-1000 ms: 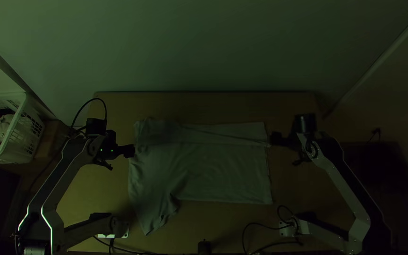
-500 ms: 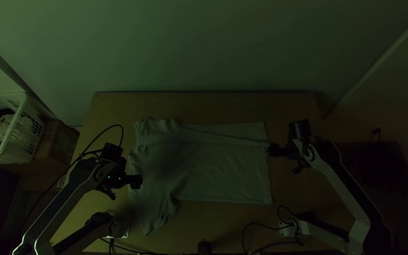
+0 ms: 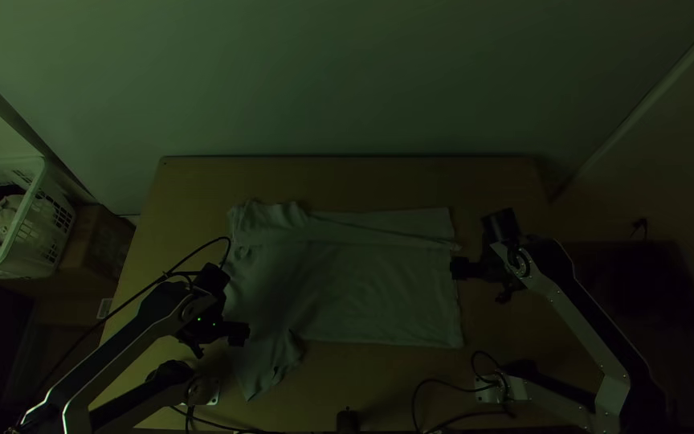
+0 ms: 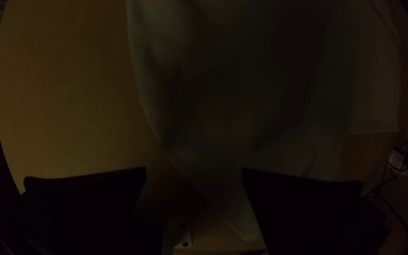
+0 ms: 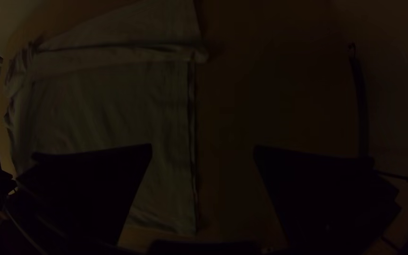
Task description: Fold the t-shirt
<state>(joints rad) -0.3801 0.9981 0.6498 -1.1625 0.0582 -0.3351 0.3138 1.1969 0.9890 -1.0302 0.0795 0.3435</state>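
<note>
T-shirt (image 3: 363,289) lies partly folded on the table (image 3: 411,181), both arms' jaws spread apart.

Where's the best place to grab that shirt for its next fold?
Probably the sleeve, pinched at its tip, coming from the near side of the table: it juts out past the body of the shirt, nearly flat, leaving its end exposed.

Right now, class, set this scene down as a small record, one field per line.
Cloth: t-shirt, mostly flat, far side folded over in a long strip
Sleeve: sticking out, near left
Left claw: open, over the shirt's left side
Right claw: open, at the right hem
Surface: wooden table
Left of table: light basket, things inside
</note>
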